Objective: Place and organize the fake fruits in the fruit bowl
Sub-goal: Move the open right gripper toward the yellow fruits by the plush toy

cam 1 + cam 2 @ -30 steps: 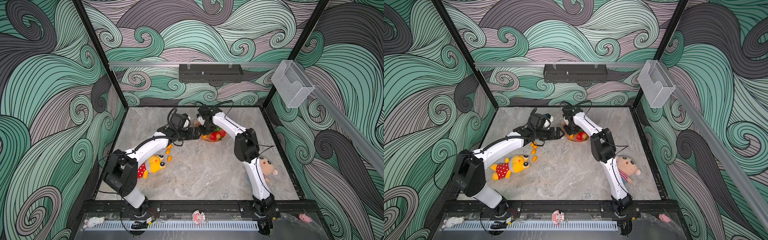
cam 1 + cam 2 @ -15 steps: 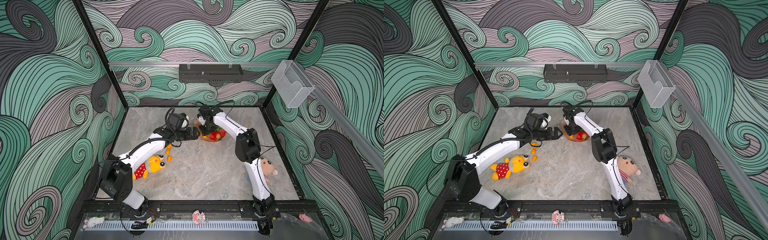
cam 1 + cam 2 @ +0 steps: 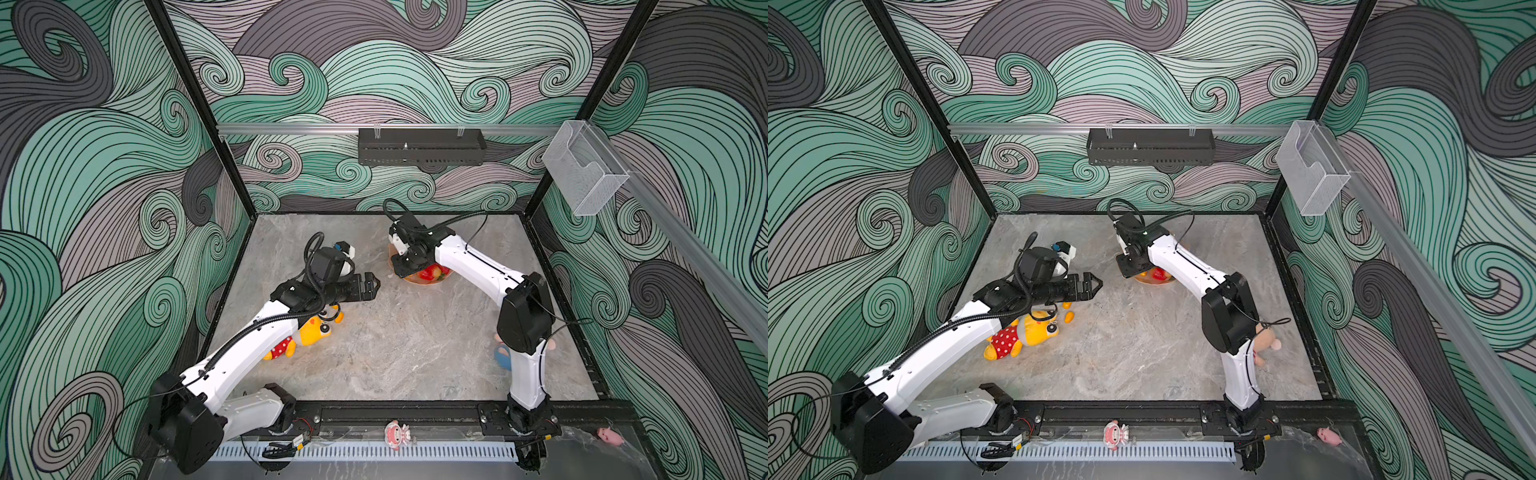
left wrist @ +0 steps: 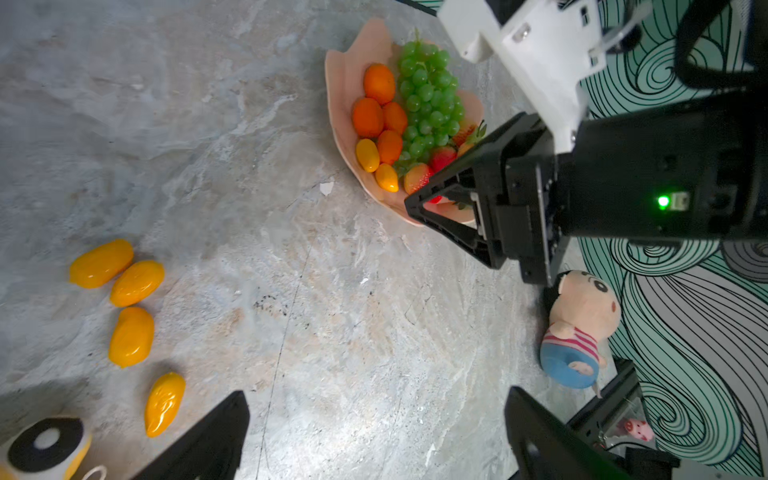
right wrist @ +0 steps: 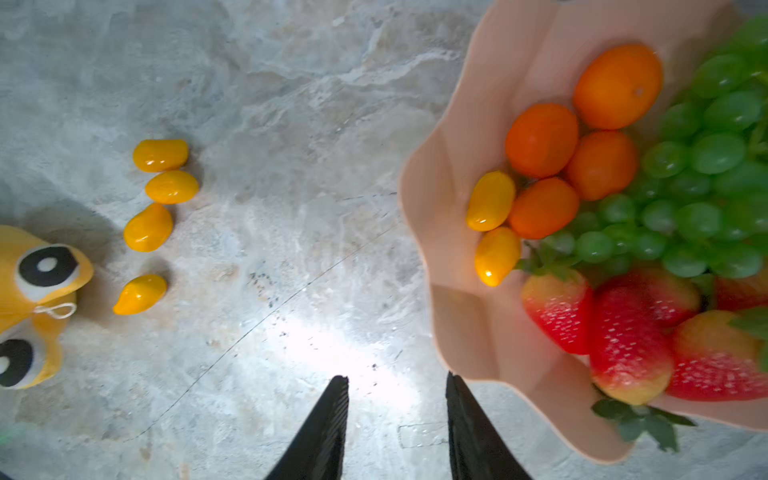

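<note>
Hovering at the 9 o'clock edge of the fruit bowl (image 5: 457,332), my right gripper (image 5: 395,377) is only narrowly parted. Its 2 black fingers (image 5: 328,424) have bare table (image 3: 395,353) between them and hold nothing. In both top views it hangs over that rim, pointing down.

My left gripper (image 4: 376,397) is spread wide and also holds nothing; its wrist view shows only stone between the 2 fingers. In a top view it (image 3: 372,282) sits at 9 o'clock of the bowl (image 3: 417,281), apart from it and pointing toward it.

The bowl rests toward 12 o'clock on the table. Inside it lie 4 tangerines (image 5: 540,139), 2 kumquats (image 5: 490,201) touching each other against the wall, the grape bunch (image 5: 706,187) and at least 3 strawberries (image 5: 627,353).

4 loose kumquats (image 5: 147,227) lie on the table at about 8 o'clock of the bowl, well apart from it, in a rough line. 2 of them touch, and neither hand touches any. Just beside them is the yellow plush toy (image 3: 311,332), partly under my left arm. The plush doll (image 4: 582,328) lies toward 4 o'clock on the table, beside my right arm.
</note>
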Controlling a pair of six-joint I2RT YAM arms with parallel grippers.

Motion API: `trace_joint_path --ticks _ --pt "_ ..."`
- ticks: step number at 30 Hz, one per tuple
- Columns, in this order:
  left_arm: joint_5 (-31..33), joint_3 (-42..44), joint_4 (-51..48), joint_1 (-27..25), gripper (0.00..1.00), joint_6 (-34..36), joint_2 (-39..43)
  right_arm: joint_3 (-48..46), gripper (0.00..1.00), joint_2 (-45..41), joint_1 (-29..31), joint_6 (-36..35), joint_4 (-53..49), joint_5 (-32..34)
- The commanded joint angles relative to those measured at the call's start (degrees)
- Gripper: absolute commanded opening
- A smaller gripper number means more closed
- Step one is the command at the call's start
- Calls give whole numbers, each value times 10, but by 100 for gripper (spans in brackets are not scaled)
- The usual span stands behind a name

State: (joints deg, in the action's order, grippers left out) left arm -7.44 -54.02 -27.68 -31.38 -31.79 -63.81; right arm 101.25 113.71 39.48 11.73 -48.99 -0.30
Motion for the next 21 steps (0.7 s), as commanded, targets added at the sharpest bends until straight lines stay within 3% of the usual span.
trace_joint_path --ticks 1,7,13,21 --pt "46 20 -37 7 99 -16 61 -37 39 -29 25 78 48 8" --pt "33 54 -85 59 99 -26 126 -82 39 -43 85 187 98 25" --pt "-51 79 -95 169 99 -33 153 -83 38 -24 119 255 125 20" --pt "-145 97 -81 268 99 -33 150 -46 37 27 147 311 130 6"
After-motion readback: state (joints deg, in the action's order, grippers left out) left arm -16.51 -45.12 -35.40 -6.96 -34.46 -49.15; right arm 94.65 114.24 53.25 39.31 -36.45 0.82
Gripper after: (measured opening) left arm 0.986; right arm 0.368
